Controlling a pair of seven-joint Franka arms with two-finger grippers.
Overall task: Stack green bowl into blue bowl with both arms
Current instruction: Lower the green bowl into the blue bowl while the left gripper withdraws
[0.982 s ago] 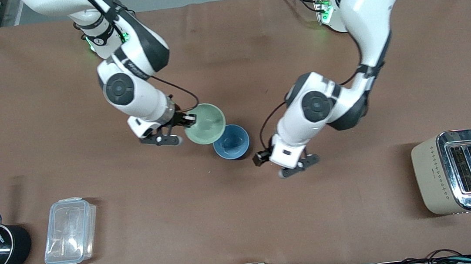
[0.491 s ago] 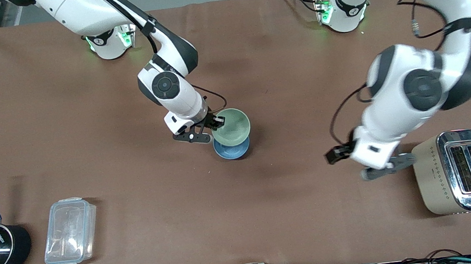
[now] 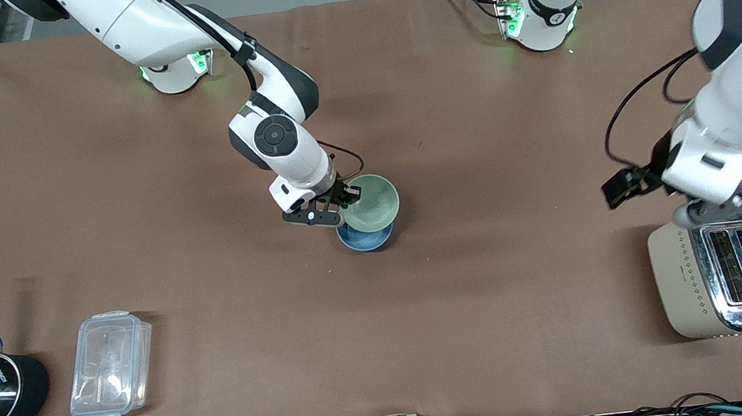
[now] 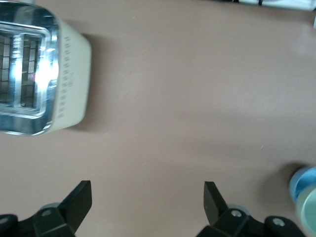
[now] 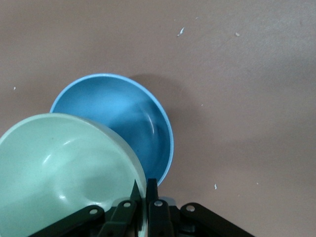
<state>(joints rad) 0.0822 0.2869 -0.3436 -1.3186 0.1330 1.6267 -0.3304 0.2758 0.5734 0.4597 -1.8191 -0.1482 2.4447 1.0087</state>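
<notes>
- Looking at the front view, you are seeing the right gripper (image 3: 345,199) pinching the rim of the green bowl (image 3: 370,202), which is hanging over the blue bowl (image 3: 364,237) at mid-table and hiding most of it. The left gripper (image 3: 732,201) is hovering over bare table near the toaster (image 3: 722,271).
- Checking the left wrist view, you are seeing the left gripper (image 4: 147,205) with its jaws spread wide and holding nothing.
- Checking the right wrist view, you are seeing the fingers (image 5: 151,190) clamping the green bowl's (image 5: 59,163) rim above the blue bowl (image 5: 123,118).
</notes>
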